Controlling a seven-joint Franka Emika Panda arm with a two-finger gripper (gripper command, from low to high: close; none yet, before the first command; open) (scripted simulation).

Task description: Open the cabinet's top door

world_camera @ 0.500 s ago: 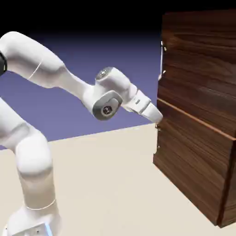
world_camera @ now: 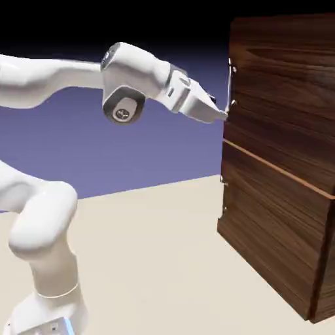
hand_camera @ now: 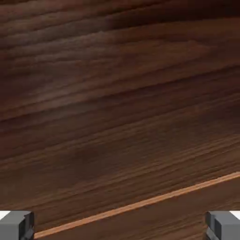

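The cabinet (world_camera: 281, 216) is a tall dark walnut box at the exterior view's right, its two panels split by a lighter seam (hand_camera: 140, 204). The top door (world_camera: 278, 98) is the upper panel, with a thin vertical silver handle (world_camera: 229, 85) at its left edge. My gripper (world_camera: 221, 114) sits right at the lower end of that handle, close against the door's edge. In the hand view the dark wood fills the picture and the two grey fingertips (hand_camera: 17, 225) stand far apart at the bottom corners with nothing between them. The gripper is open.
The lower door (world_camera: 275, 235) has its own small handle (world_camera: 224, 196) at its left edge, below the seam. The cabinet stands on a beige table (world_camera: 150, 262). The white arm arches in from the exterior view's left.
The hand has risen from the upper end of the lower door's handle up to the top door's handle, and the forearm now lies nearly level. The fingers stay wide apart.
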